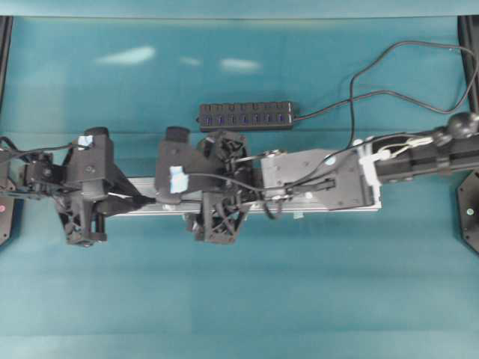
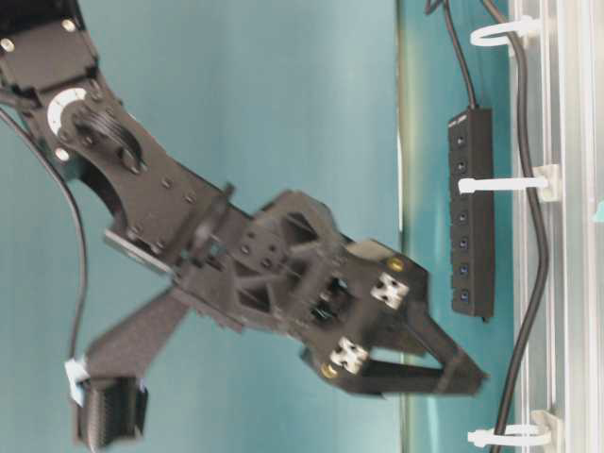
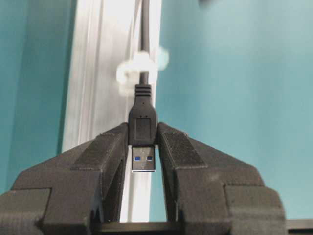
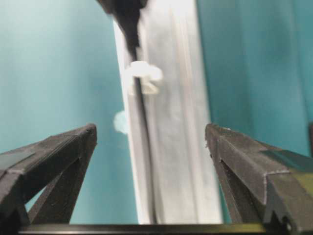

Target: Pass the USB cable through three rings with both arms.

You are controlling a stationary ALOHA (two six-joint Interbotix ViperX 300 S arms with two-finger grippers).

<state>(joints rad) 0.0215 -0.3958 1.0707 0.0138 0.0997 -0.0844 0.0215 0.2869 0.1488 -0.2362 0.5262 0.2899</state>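
Observation:
My left gripper (image 3: 143, 139) is shut on the black USB plug (image 3: 143, 125), whose metal tip points back between the jaws. The USB cable (image 3: 145, 29) runs from the plug through a white ring (image 3: 139, 68) on the silver rail (image 3: 98, 73). In the table-level view the cable (image 2: 534, 236) lies along the rail through the three rings (image 2: 500, 33) (image 2: 500, 184) (image 2: 510, 436). My right gripper (image 4: 150, 134) is open and empty above the rail, straddling the cable (image 4: 143, 105) below another ring (image 4: 142, 76). Overhead, the left gripper (image 1: 138, 200) sits at the rail's left end, with the right gripper (image 1: 161, 194) just beside it.
A black multi-port hub (image 1: 245, 117) lies behind the rail (image 1: 314, 211), and its cord loops off to the far right. The right arm (image 1: 419, 153) stretches along the rail from the right. Teal cloth covers the table (image 1: 239, 299).

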